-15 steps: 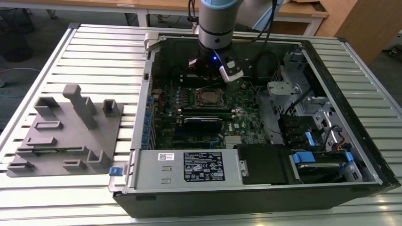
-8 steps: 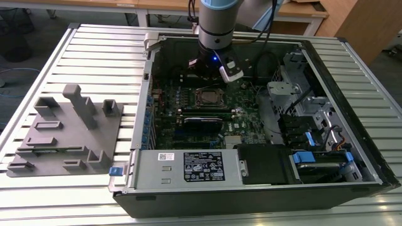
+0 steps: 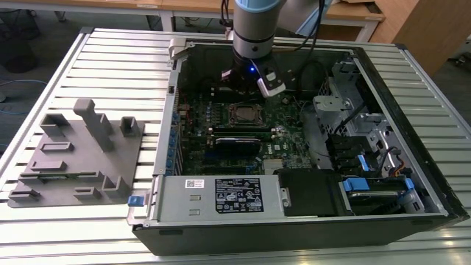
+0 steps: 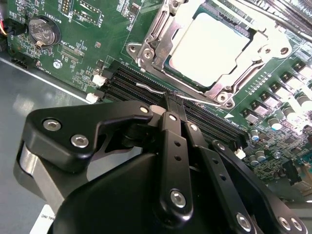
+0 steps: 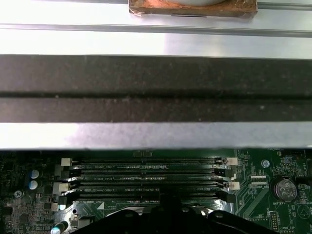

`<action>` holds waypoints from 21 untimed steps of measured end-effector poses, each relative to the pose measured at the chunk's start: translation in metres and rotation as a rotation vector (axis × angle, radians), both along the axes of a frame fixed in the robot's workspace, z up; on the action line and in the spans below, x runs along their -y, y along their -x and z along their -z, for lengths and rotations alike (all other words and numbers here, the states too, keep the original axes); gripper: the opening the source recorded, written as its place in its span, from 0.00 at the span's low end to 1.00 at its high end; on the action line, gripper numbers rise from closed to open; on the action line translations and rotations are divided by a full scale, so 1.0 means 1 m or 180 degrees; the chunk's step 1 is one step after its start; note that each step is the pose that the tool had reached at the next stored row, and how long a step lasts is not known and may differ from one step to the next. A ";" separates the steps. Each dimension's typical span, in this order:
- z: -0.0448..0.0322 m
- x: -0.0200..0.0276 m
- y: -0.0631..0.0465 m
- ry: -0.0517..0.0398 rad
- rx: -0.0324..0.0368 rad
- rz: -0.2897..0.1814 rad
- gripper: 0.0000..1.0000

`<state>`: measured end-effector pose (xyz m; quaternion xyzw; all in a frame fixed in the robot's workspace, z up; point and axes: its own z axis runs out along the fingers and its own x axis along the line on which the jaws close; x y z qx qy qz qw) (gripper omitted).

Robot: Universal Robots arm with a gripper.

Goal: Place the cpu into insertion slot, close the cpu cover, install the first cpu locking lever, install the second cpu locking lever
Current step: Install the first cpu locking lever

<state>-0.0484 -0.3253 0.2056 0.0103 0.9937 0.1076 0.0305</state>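
On the exterior view's left, a grey fixture of blocks and pockets lies on the slatted table. Just beside it, toward the right, the open case lies on its side, with the green board in its floor. A power supply fills the near corner, and a black card with a blue edge stands on the board between it and the socket.

The arm comes down into the far part of the case, just beyond the socket.

The cpu sits in the socket. It is a flat square with a pale, silvery top that glares in the light, and a thin darker rim shows round it. The cover lies down over it, a scuffed metal frame whose square window leaves the chip's top bare. Screw heads sit at the frame's corners.

In the second wrist view the gripper has its black fingers drawn together with barely a slit between them. Their tips rest at a thin bright lever that runs along the socket's edge, above the memory slots. I cannot tell whether the lever is pinched between them. A coin cell sits well apart on the board.

On the exterior view's right are the drive bays with blue clips.
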 end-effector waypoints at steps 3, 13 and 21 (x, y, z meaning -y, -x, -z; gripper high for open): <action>0.0010 0.0000 0.000 0.0007 0.0000 0.0000 0.11; 0.0043 -0.0009 -0.002 0.0011 0.0000 0.0001 0.11; 0.0051 -0.0027 -0.003 0.0011 0.0000 0.0034 0.11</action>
